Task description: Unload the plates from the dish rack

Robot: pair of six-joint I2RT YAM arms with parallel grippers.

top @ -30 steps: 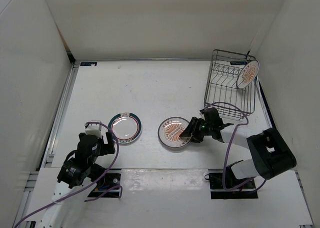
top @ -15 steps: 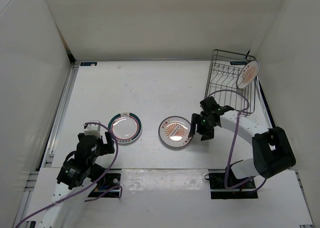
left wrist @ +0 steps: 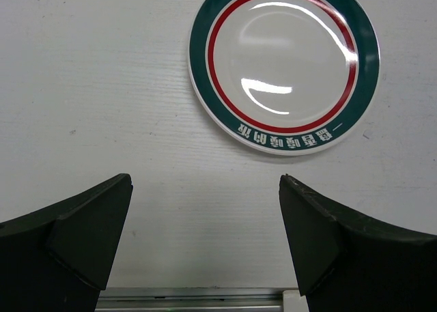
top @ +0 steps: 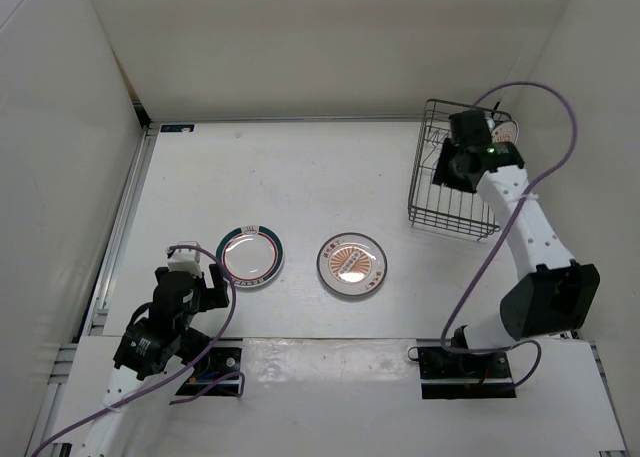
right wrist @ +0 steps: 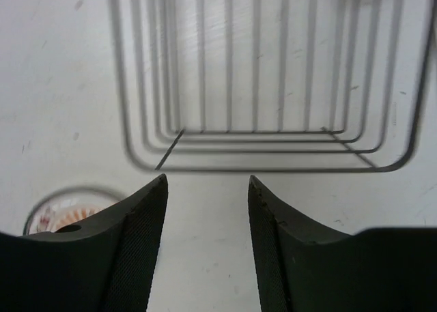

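The wire dish rack [top: 455, 202] stands at the back right. One orange-patterned plate [top: 507, 132] leans upright at its far right end, mostly hidden behind my right arm. My right gripper [top: 447, 170] hovers above the rack, open and empty. In the right wrist view the gripper [right wrist: 207, 180] looks down on the rack's floor wires [right wrist: 273, 131]. A second orange plate [top: 351, 262] [right wrist: 61, 213] lies flat mid-table. The green-rimmed plate [top: 250, 255] [left wrist: 283, 66] lies flat left of it. My left gripper [top: 197, 280] [left wrist: 205, 182] rests open just short of the green-rimmed plate.
White walls enclose the table on the left, back and right, and the rack sits close to the right wall. A metal rail [left wrist: 191, 300] runs along the table's near edge under the left gripper. The right arm's cable [top: 545, 107] loops high over the rack.
My right gripper left the orange plate flat on the table, rose and swung back right to above the rack. The left arm has not moved.
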